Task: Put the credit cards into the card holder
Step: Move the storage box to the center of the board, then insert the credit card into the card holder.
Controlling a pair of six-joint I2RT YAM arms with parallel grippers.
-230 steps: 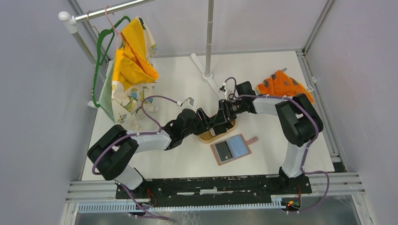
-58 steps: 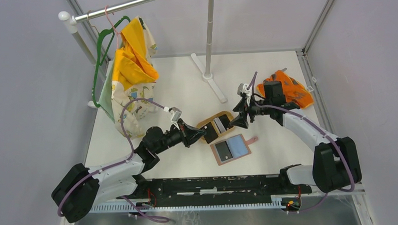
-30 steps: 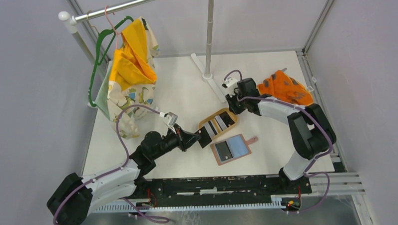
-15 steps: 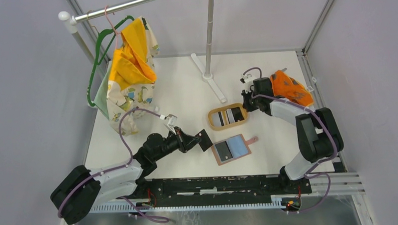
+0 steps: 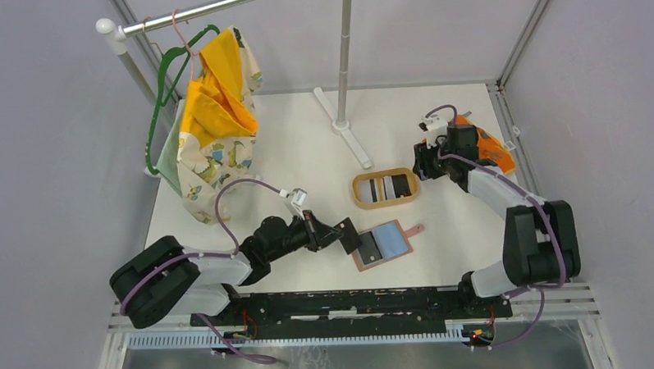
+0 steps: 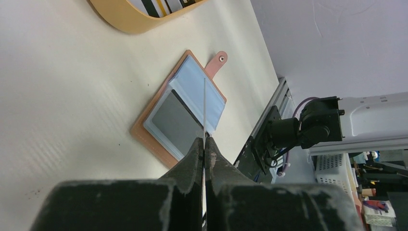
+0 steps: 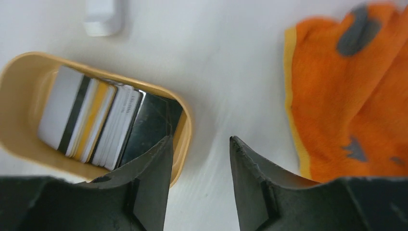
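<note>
The card holder [image 5: 389,240] lies open on the table, blue-grey inside, with one dark card [image 5: 367,248] in its left pocket. My left gripper [image 5: 337,232] is shut on another dark credit card [image 5: 349,234], held just left of the holder. In the left wrist view this card [image 6: 204,103] shows edge-on over the holder [image 6: 168,118], pinched in the left gripper [image 6: 204,140]. More credit cards [image 7: 96,122] stand packed in the oval wooden tray [image 5: 385,202]. My right gripper [image 7: 199,142] is open and empty, just right of the tray's rim [image 7: 186,130].
An orange patterned cloth [image 5: 480,143] lies at the back right, close behind the right gripper [image 5: 422,165]. A clothes rack's pole and foot [image 5: 344,126] stand at the back centre. Yellow and printed garments [image 5: 210,115] hang at the back left.
The right gripper has opened and drawn back right towards the orange cloth, leaving the tray shifted slightly right. The left gripper has carried its card right, up to the holder's left edge.
</note>
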